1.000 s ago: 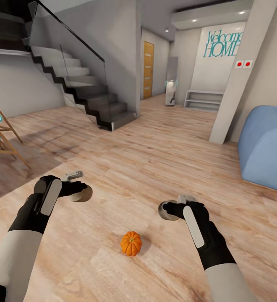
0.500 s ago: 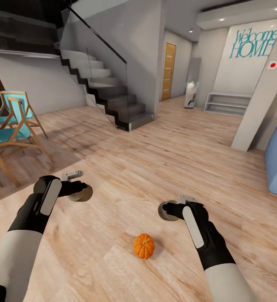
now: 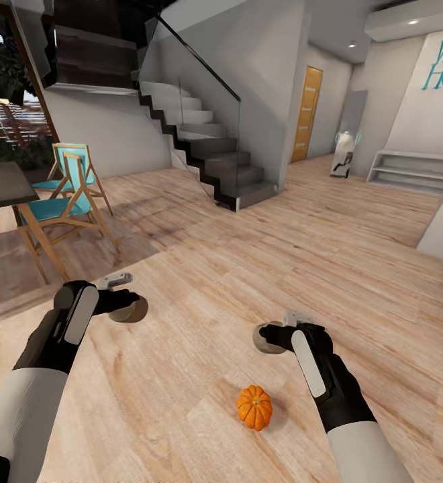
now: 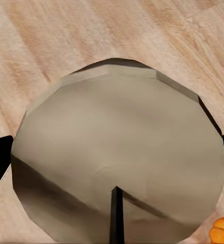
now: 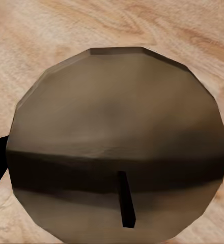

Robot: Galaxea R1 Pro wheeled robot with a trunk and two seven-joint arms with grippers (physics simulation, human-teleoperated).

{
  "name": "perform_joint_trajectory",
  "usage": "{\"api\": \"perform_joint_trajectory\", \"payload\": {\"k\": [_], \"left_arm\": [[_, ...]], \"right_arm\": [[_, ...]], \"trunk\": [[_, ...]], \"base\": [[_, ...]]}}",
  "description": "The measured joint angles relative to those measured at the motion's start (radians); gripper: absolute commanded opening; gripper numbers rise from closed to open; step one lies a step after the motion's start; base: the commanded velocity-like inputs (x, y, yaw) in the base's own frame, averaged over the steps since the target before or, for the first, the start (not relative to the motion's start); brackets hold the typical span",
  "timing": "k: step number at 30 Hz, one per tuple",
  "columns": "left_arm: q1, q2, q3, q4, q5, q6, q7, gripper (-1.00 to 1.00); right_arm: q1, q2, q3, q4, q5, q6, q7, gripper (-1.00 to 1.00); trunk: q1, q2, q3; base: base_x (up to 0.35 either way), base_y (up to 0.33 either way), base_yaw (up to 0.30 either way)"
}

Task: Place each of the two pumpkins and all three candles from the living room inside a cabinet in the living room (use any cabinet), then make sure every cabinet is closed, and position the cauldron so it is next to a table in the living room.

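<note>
View panned left since a second ago: teal chairs [image 3: 64, 194] and a dark table edge [image 3: 3, 184] came in, blue beanbag gone. Pale wood floor [image 3: 262, 255], staircase [image 3: 201, 151] ahead. Pumpkin [image 3: 254, 406] sat on the floor just beside my right gripper [image 3: 270, 337]. Both it and my left gripper [image 3: 129, 308] each clamped a candle [image 4: 117, 168], [image 5: 117, 152].

head high, wrists close above floor [image 3: 201, 282]

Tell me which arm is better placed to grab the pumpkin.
Right, marginally: the pumpkin lies nearer the right gripper, but both grippers already hold candles, left too.
</note>
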Motion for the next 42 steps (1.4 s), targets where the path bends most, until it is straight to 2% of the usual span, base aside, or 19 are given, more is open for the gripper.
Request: {"api": "perform_joint_trajectory", "payload": {"k": [42], "left_arm": [[0.000, 0.000, -0.002, 0.003, -0.003, 0.000, 0.001, -1.00]], "right_arm": [[0.000, 0.000, -0.001, 0.005, 0.000, -0.002, -0.001, -1.00]], "trunk": [[0.000, 0.000, 0.000]], "base": [[0.001, 0.000, 0.291]]}}
